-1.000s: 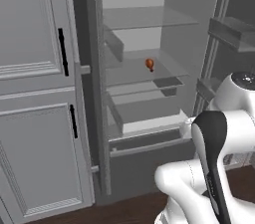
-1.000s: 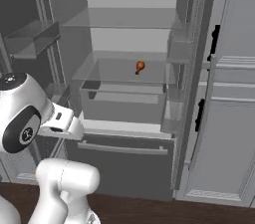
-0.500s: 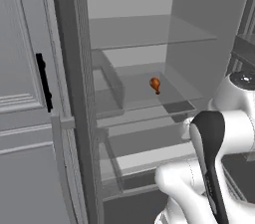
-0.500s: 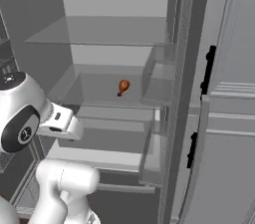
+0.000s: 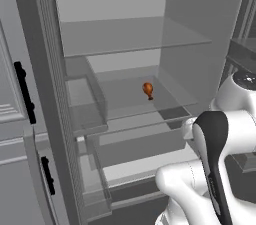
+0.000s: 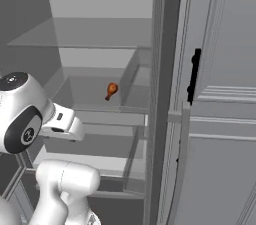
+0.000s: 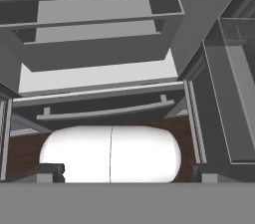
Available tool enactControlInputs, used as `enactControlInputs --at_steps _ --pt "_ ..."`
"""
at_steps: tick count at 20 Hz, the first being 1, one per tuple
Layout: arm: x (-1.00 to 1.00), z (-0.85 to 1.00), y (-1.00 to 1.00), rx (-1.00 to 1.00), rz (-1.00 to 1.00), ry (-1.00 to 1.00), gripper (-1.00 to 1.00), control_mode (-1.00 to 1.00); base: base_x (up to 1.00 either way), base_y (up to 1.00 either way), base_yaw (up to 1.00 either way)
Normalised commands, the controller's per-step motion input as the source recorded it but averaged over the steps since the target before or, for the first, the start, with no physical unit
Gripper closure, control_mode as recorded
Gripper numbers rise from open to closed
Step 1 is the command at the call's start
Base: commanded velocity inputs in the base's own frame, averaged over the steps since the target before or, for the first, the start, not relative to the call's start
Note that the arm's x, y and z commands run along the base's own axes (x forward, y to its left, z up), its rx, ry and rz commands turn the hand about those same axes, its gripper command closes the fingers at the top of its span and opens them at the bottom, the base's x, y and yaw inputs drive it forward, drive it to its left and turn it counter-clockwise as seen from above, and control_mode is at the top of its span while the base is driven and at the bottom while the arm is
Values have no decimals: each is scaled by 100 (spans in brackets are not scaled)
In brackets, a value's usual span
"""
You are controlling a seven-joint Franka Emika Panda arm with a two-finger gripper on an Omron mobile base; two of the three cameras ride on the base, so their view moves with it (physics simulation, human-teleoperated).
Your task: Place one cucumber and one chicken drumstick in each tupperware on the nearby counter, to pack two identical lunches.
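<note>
Both base views face open fridge (image 5: 125,69) closely, sharing drumstick (image 5: 148,89) shelf; hand view looks downward.

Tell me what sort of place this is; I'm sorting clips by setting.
Probably a kitchen, seen into an open refrigerator: glass shelves, a lone chicken drumstick on the middle shelf, drawers below, and grey panelled cabinet doors with black handles alongside.
</note>
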Motion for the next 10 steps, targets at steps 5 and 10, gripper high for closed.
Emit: enactControlInputs --at_steps 5,10 --pt "0 0 0 0 0 0 -100 100 27 33 -5" --pt "0 0 0 0 0 0 -100 100 45 34 0"
